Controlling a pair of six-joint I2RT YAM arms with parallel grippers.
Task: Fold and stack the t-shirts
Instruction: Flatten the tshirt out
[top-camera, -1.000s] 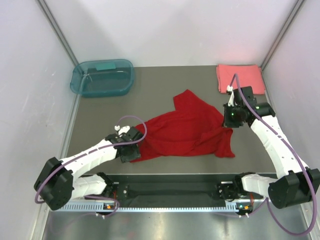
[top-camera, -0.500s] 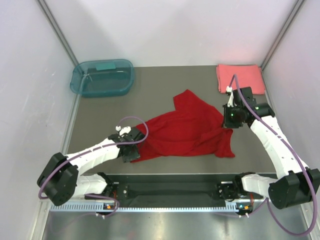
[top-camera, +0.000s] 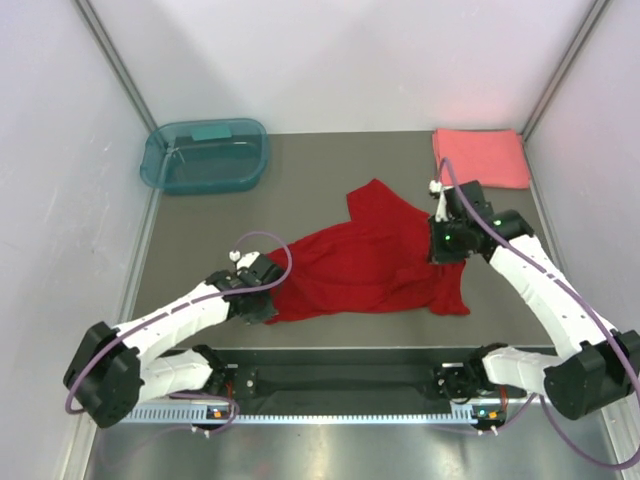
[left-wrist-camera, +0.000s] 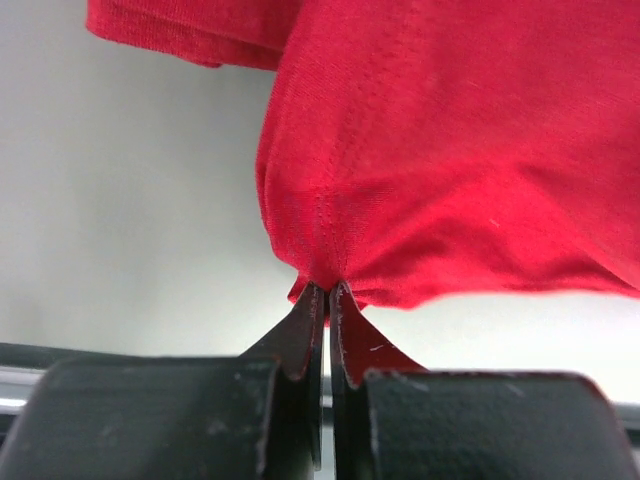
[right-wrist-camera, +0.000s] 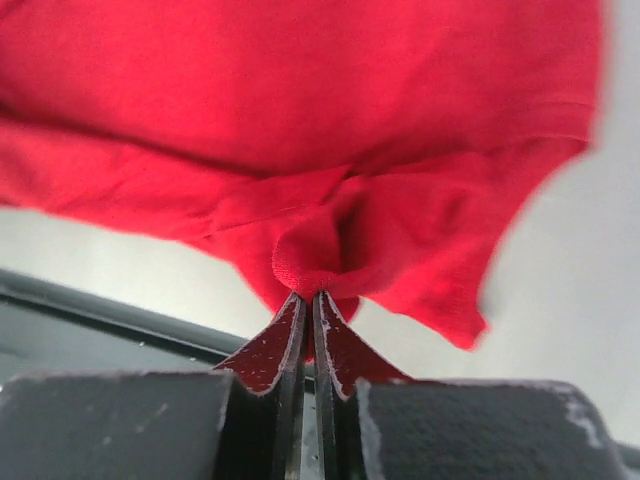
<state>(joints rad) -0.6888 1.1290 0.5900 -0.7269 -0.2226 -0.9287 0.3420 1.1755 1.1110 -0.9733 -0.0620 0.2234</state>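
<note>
Carefully now. Pinched shut on the deep red t-shirt (top-camera: 370, 260) mid-table: left gripper (left-wrist-camera: 328, 290) at its near-left corner, right gripper (right-wrist-camera: 312, 298) at its right edge. Bring the right gripper inward and down towards the near edge, let the cloth go there, clear of the folded coral-pink t-shirt (top-camera: 480, 157) far right.

The left arm (top-camera: 175, 318) reaches low and forward, the left tool (left-wrist-camera: 327, 292) pinched tight on a fold of the red t-shirt (left-wrist-camera: 450, 150). The right arm (top-camera: 535, 285) arches inward, the right tool (right-wrist-camera: 310, 300) clamped on the same cloth.
</note>
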